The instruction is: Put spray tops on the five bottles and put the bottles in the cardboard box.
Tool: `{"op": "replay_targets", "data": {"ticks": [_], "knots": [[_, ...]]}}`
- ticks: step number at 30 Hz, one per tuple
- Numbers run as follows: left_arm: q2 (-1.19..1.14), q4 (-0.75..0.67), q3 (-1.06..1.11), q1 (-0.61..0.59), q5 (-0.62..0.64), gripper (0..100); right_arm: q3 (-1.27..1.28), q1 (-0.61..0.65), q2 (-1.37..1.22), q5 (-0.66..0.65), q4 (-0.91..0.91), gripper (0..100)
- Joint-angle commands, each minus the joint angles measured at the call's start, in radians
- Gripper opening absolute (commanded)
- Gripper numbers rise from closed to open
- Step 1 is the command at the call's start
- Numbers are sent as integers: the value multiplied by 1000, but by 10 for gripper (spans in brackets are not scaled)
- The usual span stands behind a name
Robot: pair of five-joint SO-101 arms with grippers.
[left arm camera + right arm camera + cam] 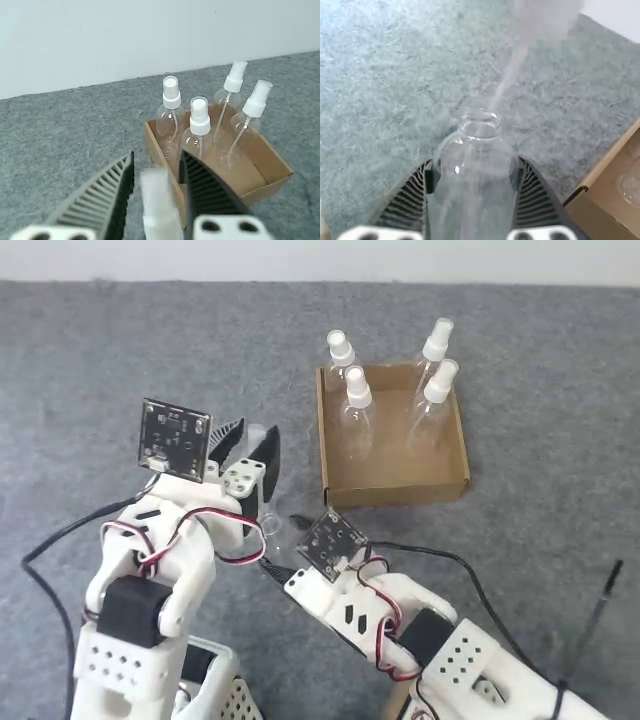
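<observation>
Last of five: four capped bottles point(357, 415) stand in the box point(395, 490). The fifth bottle point(475, 200) sits clamped in the right gripper point(475, 167), just off the box's near-left corner. The left gripper point(156, 165) is opening around the top point(157, 200) directly above it, and the tube point(512, 65) looks to run down into the neck. Next, as I read it: let go of the top, leaving its tube in the neck, draw the left gripper away, seat the collar on the neck, then box the bottle.

A grey carpet-like mat point(120, 350) covers the table, with a plain pale wall point(100, 35) behind it.
</observation>
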State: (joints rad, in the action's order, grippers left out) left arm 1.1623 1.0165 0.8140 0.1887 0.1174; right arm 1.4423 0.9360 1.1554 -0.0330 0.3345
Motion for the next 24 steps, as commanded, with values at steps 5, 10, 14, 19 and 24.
{"op": "replay_targets", "data": {"ticks": [5,10,14,19,24], "knots": [[0,5,-77,-5,-8,156,23,-15,33,9,-120,8],[-3,-40,-104,-114,-8,156,23,-15,33,9,-125,7],[-11,-104,-73,-276,-8,155,23,-15,33,9,-125,7],[-11,-160,16,-328,-61,155,23,-15,33,9,-127,7],[-11,-166,99,-325,-91,155,23,-15,33,9,-127,7]]}}
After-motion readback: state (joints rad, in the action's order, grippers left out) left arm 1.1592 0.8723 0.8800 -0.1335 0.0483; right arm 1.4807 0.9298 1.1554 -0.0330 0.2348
